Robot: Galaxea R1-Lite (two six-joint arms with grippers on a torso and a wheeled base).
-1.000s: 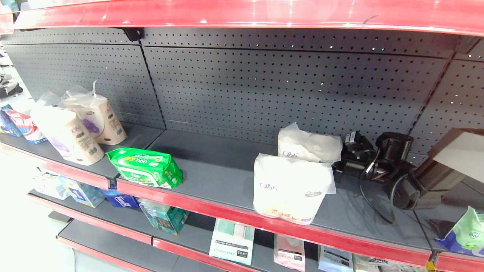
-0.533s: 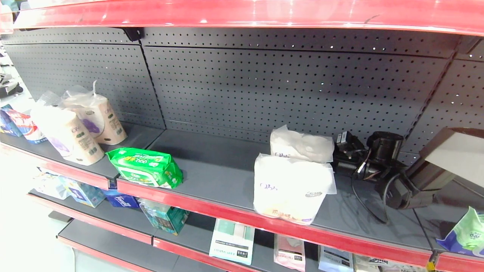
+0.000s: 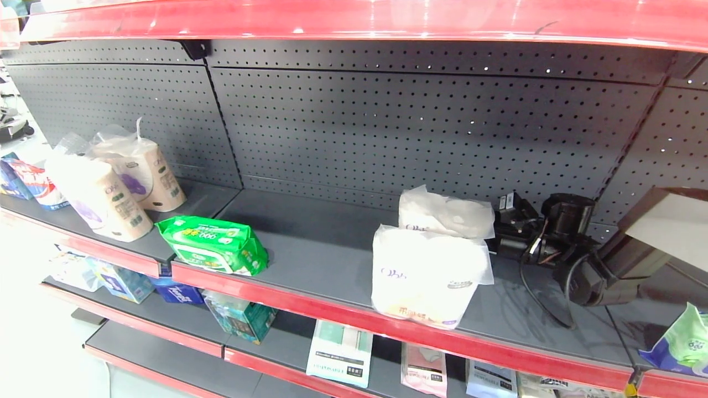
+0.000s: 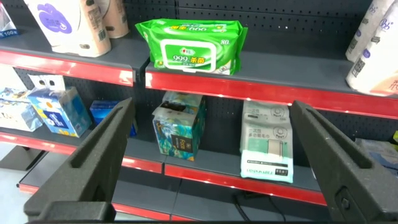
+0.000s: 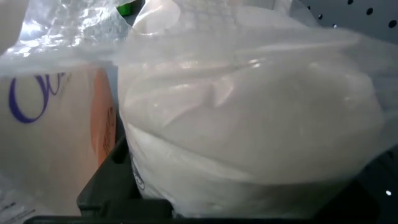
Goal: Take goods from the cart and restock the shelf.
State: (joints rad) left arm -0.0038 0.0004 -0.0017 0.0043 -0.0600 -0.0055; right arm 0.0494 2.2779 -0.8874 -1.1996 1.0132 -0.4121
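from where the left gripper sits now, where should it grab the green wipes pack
Probably its two short ends, coming straight in from the aisle side. The green wipes pack stands on edge with its long side along the red shelf edge and the pegboard behind, so the ends are the free faces, and the open left gripper faces it with fingers spread sideways.

Dark perforated back panel (image 3: 387,127) behind red-edged shelf (image 3: 326,260), pale floor (image 3: 27,337) below.
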